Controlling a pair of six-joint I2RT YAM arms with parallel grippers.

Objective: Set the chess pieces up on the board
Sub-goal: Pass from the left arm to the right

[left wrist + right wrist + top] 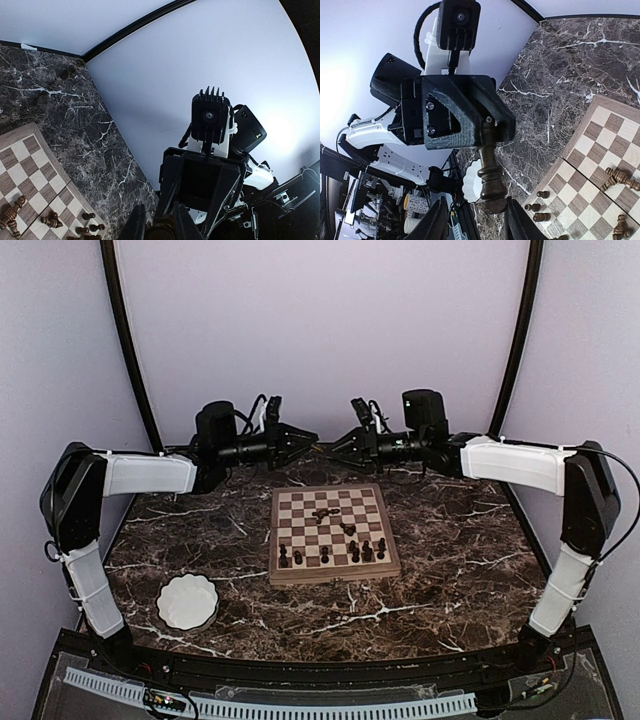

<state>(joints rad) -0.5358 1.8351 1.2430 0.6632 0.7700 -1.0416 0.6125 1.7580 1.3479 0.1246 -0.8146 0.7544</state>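
Observation:
Both arms are raised above the back of the table, their tips facing each other. My left gripper is shut on the top of a dark brown chess piece. The piece's base sits between the fingers of my right gripper, close to one finger, with a gap to the other, so these jaws stand open. Below lies the board. Several dark chess pieces stand along its near rows. Three more lie toppled near the middle.
A white scalloped bowl sits at the front left of the dark marble table. Black frame posts rise at the back corners. A cable tray runs along the near edge.

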